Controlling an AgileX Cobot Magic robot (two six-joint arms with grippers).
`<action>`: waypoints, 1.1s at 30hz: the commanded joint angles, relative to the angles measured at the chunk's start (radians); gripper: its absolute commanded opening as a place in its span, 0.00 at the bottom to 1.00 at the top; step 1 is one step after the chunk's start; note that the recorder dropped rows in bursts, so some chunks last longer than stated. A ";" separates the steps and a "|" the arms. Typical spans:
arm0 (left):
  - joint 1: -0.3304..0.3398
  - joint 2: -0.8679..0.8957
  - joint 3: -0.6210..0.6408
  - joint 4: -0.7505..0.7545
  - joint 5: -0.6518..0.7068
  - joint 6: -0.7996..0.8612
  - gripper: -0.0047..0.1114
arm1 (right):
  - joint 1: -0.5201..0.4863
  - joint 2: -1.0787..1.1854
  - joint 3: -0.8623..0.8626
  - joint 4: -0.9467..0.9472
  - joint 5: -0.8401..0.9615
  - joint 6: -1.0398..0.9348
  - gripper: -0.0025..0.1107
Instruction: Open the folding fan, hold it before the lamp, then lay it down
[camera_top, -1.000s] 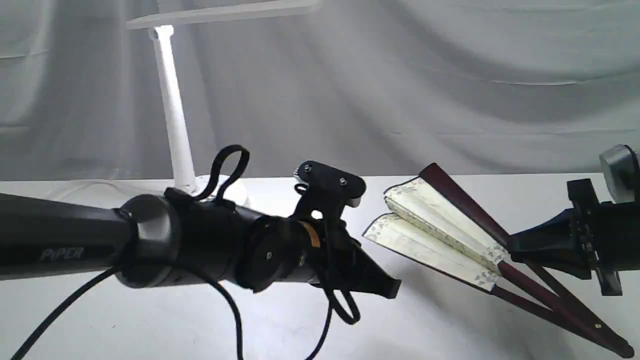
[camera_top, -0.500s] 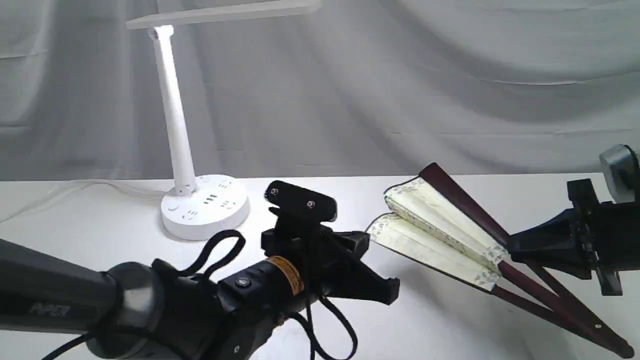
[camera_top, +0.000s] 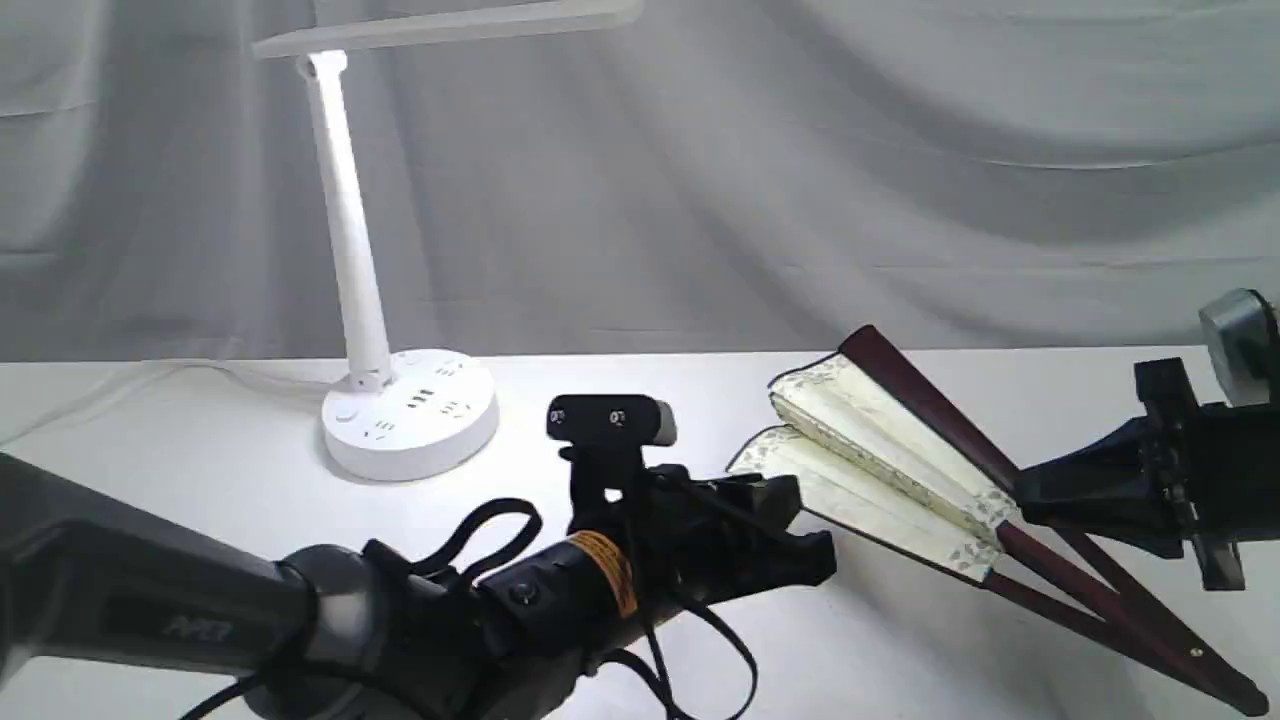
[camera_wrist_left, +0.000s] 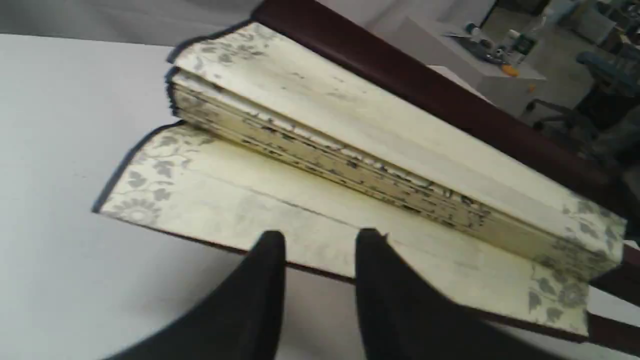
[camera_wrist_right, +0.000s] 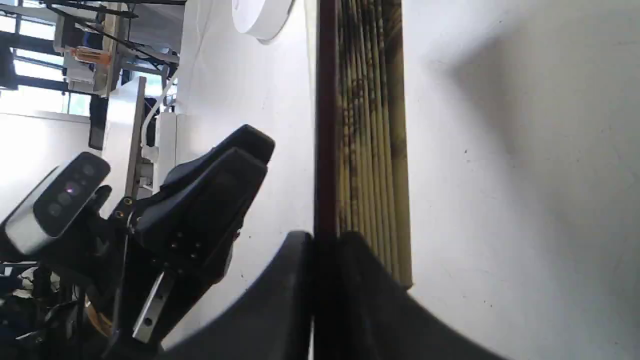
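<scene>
The folding fan (camera_top: 880, 460) is held partly spread above the right of the white table (camera_top: 200, 450), with the right gripper (camera_top: 1028, 495) clamped on its upper maroon guard where the leaf meets the ribs. The left gripper (camera_wrist_left: 320, 242) hovers at the edge of the lower fold, jaws apart and holding nothing. The left arm (camera_top: 300, 620) crosses the foreground, and the lit lamp (camera_top: 410, 415) stands well apart at the back left.

The lamp (camera_top: 345, 230) throws bright light on the table (camera_top: 200, 480); left wrist view seems slightly blurred.
</scene>
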 joint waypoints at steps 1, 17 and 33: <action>-0.002 0.035 -0.036 0.023 -0.026 -0.131 0.43 | -0.001 -0.013 0.003 0.022 0.011 -0.015 0.02; -0.002 0.182 -0.196 0.084 -0.226 -1.018 0.55 | 0.005 -0.013 0.003 0.058 0.011 -0.037 0.02; -0.015 0.194 -0.202 0.226 -0.231 -1.192 0.55 | 0.020 -0.013 0.003 0.106 0.011 -0.073 0.02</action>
